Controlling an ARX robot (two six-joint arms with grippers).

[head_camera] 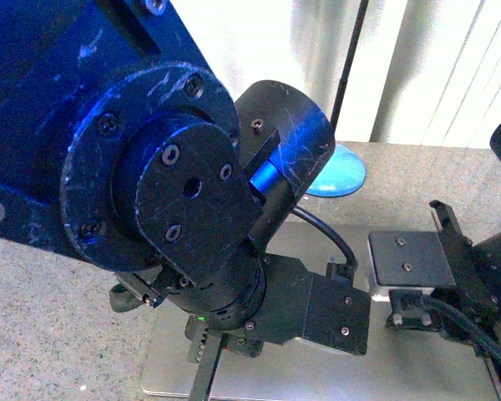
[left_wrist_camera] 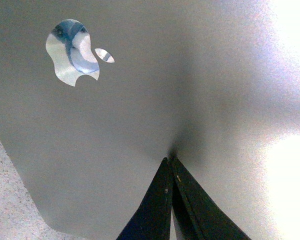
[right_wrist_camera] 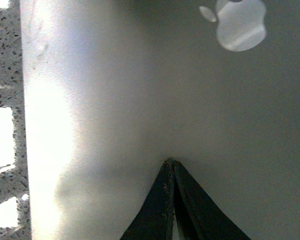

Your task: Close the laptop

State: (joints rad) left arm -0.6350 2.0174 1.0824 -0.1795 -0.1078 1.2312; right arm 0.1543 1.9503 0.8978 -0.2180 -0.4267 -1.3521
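Note:
The silver-grey laptop (head_camera: 317, 368) lies on the table under both arms with the outside of its lid facing up; screen and keys are hidden. My left gripper (head_camera: 202, 355) is shut, and in the left wrist view its closed tips (left_wrist_camera: 171, 159) touch the lid (left_wrist_camera: 165, 100) some way from the shiny apple logo (left_wrist_camera: 72, 52). My right gripper (right_wrist_camera: 170, 161) is shut, its tips also resting on the lid (right_wrist_camera: 140, 100), with the logo (right_wrist_camera: 240, 25) further off. In the front view the right arm (head_camera: 451, 276) stands over the laptop's right part.
The left arm's large black joint (head_camera: 150, 167) fills much of the front view. A blue round base (head_camera: 338, 175) with a thin black pole (head_camera: 351, 58) stands behind the laptop. Speckled grey tabletop (head_camera: 58, 334) surrounds the laptop and shows in both wrist views (left_wrist_camera: 5, 200) (right_wrist_camera: 5, 65).

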